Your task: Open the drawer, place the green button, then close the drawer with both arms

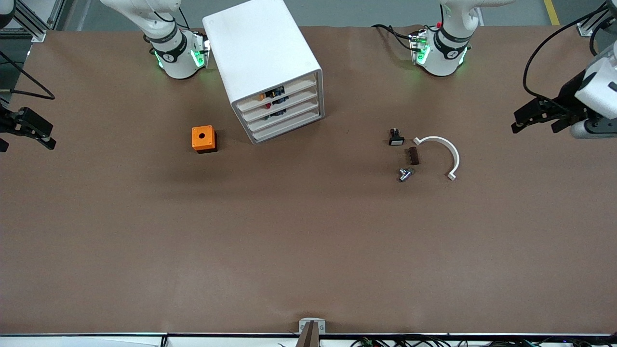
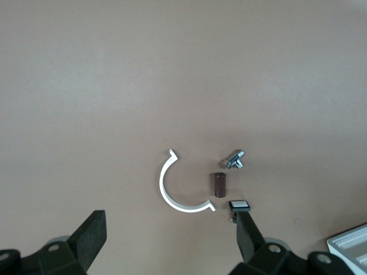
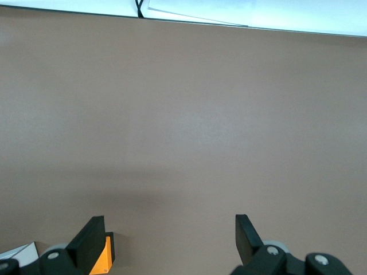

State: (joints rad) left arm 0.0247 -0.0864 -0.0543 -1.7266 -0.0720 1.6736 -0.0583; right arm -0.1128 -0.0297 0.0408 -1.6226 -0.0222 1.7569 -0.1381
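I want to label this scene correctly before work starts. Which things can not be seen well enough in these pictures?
- Cabinet, front view: drawer contents mostly hidden by the drawer fronts; only colored bits show in the upper ones.
- Small black-and-white part, front view: too small to identify.
- Right end effector, front view: partly cut by the picture edge.
- Orange box, right wrist view: mostly hidden by a finger.

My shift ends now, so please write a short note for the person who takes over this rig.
Left gripper: open, empty, over the left arm's end of the table.
Right gripper: open, empty, over the right arm's end.
Cabinet: all four drawers shut.
Button: not identifiable among the small parts beside the white clip.
Done: nothing.
Left: open drawer, place button, close.
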